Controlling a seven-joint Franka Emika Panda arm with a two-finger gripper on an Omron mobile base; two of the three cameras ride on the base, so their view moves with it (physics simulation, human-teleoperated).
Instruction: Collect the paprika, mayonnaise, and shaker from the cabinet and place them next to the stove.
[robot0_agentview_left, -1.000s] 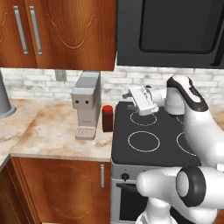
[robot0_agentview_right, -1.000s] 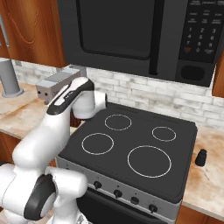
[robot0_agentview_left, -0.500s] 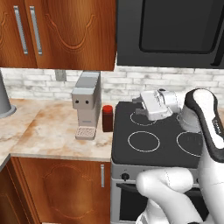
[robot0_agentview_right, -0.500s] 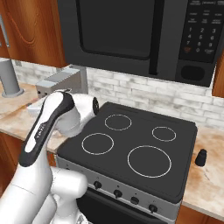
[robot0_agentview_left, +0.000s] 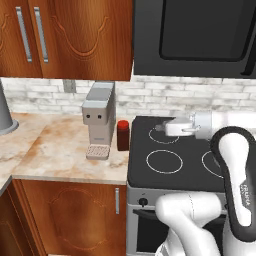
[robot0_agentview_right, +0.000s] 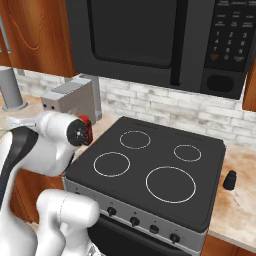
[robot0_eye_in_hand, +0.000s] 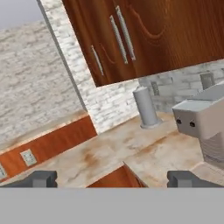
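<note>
The paprika (robot0_agentview_left: 123, 135), a dark jar with a red lid, stands on the counter between the coffee machine and the stove (robot0_agentview_left: 175, 172). The small black shaker (robot0_agentview_right: 229, 180) stands on the counter just right of the stove (robot0_agentview_right: 150, 165). The mayonnaise is out of view. My gripper (robot0_agentview_left: 160, 128) hovers high up in front of the stove's back left burner and points left, a little right of the paprika. In the hand view my gripper (robot0_eye_in_hand: 113, 179) is open with nothing between its fingertips (robot0_eye_in_hand: 39, 178). The wall cabinet (robot0_agentview_left: 55, 35) has its doors shut.
A grey coffee machine (robot0_agentview_left: 99, 120) stands on the marble counter (robot0_agentview_left: 55, 155) left of the paprika. A grey cylinder (robot0_agentview_left: 5, 115) stands further left. A black microwave (robot0_agentview_right: 150, 35) hangs low over the stove. Cabinets (robot0_agentview_left: 70, 215) sit below the counter.
The arm has swung and the hand has turned from tilting to lying level and pointing left. The gripper stays open. Jars and shaker have not moved.
</note>
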